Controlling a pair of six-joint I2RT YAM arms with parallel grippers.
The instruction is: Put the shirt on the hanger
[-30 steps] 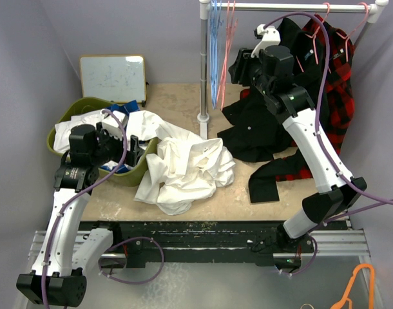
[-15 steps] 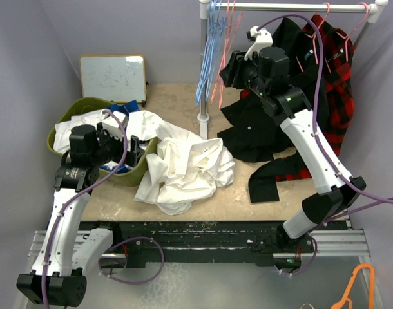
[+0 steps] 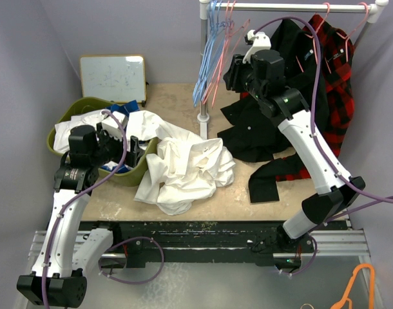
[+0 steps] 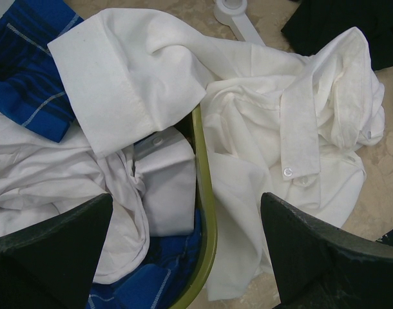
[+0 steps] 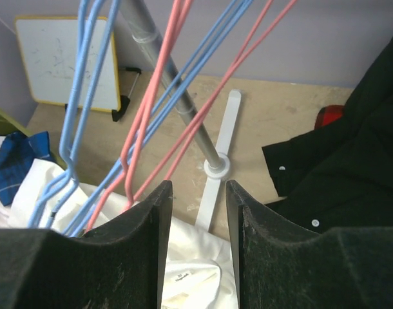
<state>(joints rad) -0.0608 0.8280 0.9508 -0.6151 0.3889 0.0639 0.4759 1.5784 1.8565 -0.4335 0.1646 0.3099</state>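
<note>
**Right hand at the hangers, shirt heaped left of the pole**

The shirt [image 3: 190, 164] [image 4: 299, 109] is lying in a crumpled white heap on the tabletop [image 3: 177, 96], just left of the metal pole [image 3: 203, 71] [image 5: 182, 96]. Its thin fabric is folding into soft ridges, and one cuffed sleeve is draping over the rounded rim of the green bin [image 3: 61, 125] [image 4: 206, 193].

The left hand [image 3: 129, 151] [image 4: 187, 212] is hovering over that rim with its dark fingers spread wide, holding nothing.

The hanger [image 3: 217, 71] [image 5: 159, 71], a thin pink wire frame, is hanging beside the pole's top among blue hangers [image 3: 206, 64] [image 5: 80, 77], all slanting leftward.

The right hand [image 3: 235, 67] [image 5: 198, 190] is reaching in right of the pole. Its fingers are standing slightly parted with nothing visibly gripped, and the pink wires are running down just past its left finger.
</note>
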